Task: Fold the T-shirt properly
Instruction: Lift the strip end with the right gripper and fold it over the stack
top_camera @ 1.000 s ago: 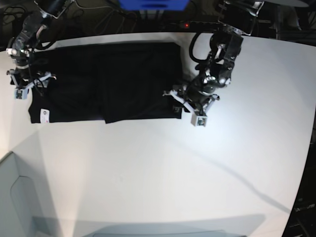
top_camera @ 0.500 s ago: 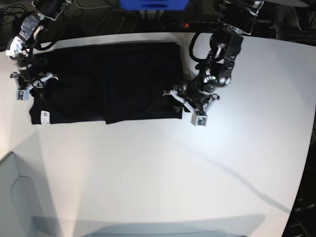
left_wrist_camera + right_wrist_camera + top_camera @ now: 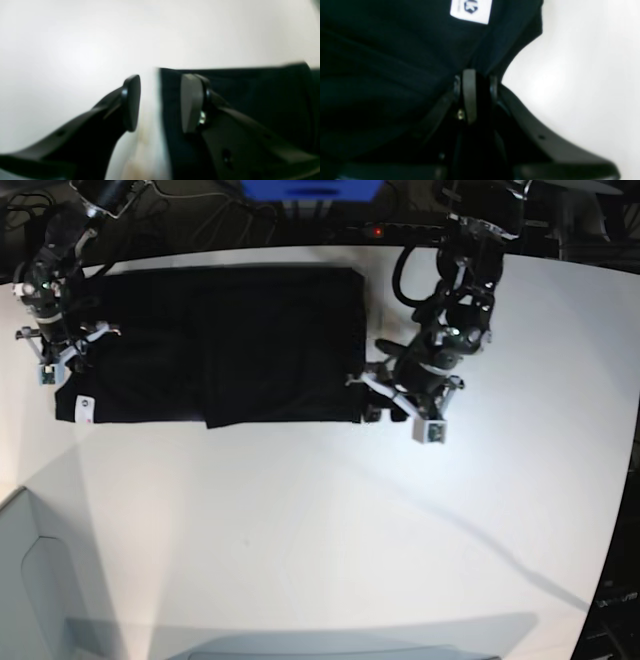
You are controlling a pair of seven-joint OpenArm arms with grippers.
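Your two arms [image 3: 455, 300]: black jointed links, looped black cables, white brackets at the wrists; dark matte fingers [image 3: 131, 102] with small silver screws [image 3: 202, 118].

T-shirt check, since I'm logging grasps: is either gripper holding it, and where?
The right gripper is shut on the T-shirt, pinching its edge near the white tag. The left gripper is open, straddling the opposite edge.

A white table [image 3: 330, 520] carries a black T-shirt [image 3: 240, 345], which lies flat and folded into a wide rectangle along the far side. A small white tag [image 3: 83, 408] shows at its near left corner. The near half of the table is bare white.
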